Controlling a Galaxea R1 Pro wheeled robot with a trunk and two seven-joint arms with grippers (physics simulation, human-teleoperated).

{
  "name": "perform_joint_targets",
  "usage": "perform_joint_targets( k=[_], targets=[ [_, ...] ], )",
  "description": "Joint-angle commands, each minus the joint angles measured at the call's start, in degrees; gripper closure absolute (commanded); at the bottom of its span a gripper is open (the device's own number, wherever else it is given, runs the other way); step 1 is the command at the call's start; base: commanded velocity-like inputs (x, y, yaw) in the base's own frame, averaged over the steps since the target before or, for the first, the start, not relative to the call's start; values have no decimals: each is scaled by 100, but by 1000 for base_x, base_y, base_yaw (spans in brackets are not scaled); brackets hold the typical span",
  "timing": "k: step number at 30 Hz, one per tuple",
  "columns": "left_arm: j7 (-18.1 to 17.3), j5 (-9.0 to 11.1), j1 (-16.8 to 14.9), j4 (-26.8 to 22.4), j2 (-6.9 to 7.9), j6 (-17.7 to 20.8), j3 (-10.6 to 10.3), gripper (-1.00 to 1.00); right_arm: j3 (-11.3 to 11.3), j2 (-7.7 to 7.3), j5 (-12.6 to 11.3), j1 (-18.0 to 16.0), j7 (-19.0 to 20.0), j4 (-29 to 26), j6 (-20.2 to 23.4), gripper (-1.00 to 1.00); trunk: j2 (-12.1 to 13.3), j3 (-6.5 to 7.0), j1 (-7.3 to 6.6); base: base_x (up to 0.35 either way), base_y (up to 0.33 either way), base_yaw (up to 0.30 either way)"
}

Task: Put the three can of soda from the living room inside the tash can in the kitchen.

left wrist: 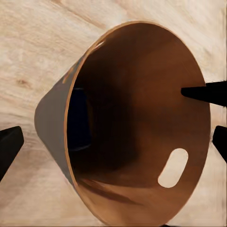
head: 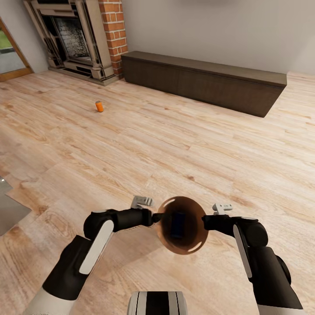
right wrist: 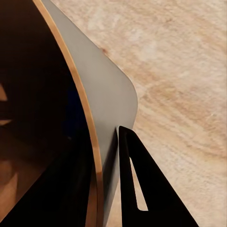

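Fingers [right wrist: 142, 189] of the right gripper [head: 205, 221] are closed on the rim of the bin, those of the left gripper [head: 154, 217] are open — a blue can [head: 178, 224] is held inside. An orange can [head: 99, 106] is seen at 11 o'clock. If the grip is loosened, the bin could tip.

Floor [head: 183, 144]: light wood planks, visible grain and knots, low satin sheen. Bench [head: 205, 78]: dark brown wood, matt. Fireplace [head: 72, 37]: pale stone-look surround, rough red brick [head: 113, 30] beside it. Wall [head: 218, 26]: plain, matt, smooth. Trash can [head: 194, 245]: copper-brown, smooth, satin inside, thin bright rim; outer wall grey and matt. Orange can [head: 99, 106]: smooth, silvery top. Blue can [head: 177, 224] inside bin: dark, finish unclear. Fingers [right wrist: 146, 194]: black, matt, plastic-like.
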Motion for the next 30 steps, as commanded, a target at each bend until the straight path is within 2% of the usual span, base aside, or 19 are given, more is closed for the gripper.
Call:
perform_joint_targets(
  k=[1,3,6,11,12,13,17,18,20,26,30],
  targets=[
    [-182,5,0,0,10,47,154,-100,2,1,-154,1,31,-1,21,100,0,0,-1,0,0,0],
    [-835,5,0,0,32,200,512,-100,2,1,-153,0,31,-1,21,100,0,0,-1,0,0,0],
    [-1382,5,0,0,113,268,644,-100,2,1,-156,0,31,-1,21,100,0,0,-1,0,0,0],
    [-2029,5,0,6,242,304,745,-100,2,1,-154,2,31,-1,21,100,0,0,-1,0,0,0],
    [-2331,5,0,8,309,363,955,-100,2,1,-157,1,31,-1,21,100,0,0,-1,0,0,0],
    [-2494,5,0,11,349,405,1075,-100,2,1,-158,1,31,-1,21,100,0,0,-1,0,0,0],
    [-2981,5,0,16,454,475,1349,-100,2,1,-161,2,31,-1,21,100,0,0,-1,0,0,0],
    [-3177,5,0,17,524,486,1413,-100,2,1,-161,0,31,-1,21,100,0,0,-1,0,0,0],
    [-3376,6,0,19,621,490,1449,-100,2,1,-161,0,34,-1,21,100,0,0,-1,0,0,0],
    [-4317,3,0,30,956,446,1484,-100,2,1,-158,3,35,-1,21,100,0,0,-1,0,0,0],
    [-4579,-7,0,49,1184,400,1470,-100,2,1,-160,5,39,-1,21,100,0,0,-1,0,0,0]
  ],
)
